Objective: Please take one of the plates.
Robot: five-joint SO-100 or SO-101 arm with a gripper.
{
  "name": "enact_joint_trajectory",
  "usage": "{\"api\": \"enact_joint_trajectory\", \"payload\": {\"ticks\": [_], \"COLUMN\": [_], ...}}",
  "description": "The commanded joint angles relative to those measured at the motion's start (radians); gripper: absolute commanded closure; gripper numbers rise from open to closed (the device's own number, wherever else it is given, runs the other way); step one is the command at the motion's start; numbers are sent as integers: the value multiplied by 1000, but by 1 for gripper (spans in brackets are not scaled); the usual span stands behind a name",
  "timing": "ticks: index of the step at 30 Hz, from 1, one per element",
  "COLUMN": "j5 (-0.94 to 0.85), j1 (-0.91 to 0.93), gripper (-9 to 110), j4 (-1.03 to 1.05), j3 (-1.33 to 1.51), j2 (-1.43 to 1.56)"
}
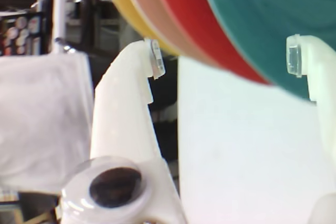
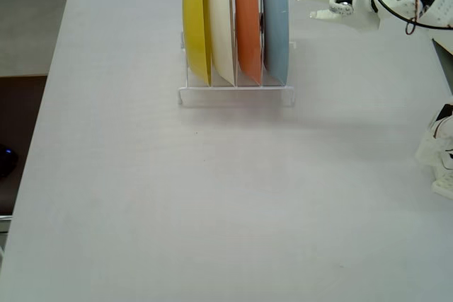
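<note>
Blue-grey, the plate (image 2: pixel 276 26) stood on edge in the rightmost slot of the white rack (image 2: pixel 236 94), beside the orange plate (image 2: pixel 248 26), cream plate (image 2: pixel 222 26) and yellow plate (image 2: pixel 196 26). Just right of it, the gripper (image 2: pixel 309 3) reached in level, jaws parted, holding nothing. In the wrist view, plates were blurred and cropped.

The fixed view is looking down steeply from above the near edge of the table (image 2: pixel 141 210), taking in most of the worktop up to its far edge. The wrist view is riding on the arm near the far right corner, facing along the gripper (image 1: pixel 226 61) at very close range. Both are sharing the plate (image 2: pixel 276 22) (image 1: pixel 262 19) and its neighbours in the rack (image 2: pixel 237 93).
</note>
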Motion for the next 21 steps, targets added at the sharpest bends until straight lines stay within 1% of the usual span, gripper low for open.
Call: {"api": "enact_joint_trajectory", "payload": {"ticks": [1, 9, 16, 21], "j5": [-17, -71, -110, -117], "j1": [29, 80, 77, 69], "gripper": [70, 72, 71, 72], "j4": [5, 17, 15, 5], "j3": [-110, -224, -374, -431], "j2": [-35, -149, -275, -331]}}
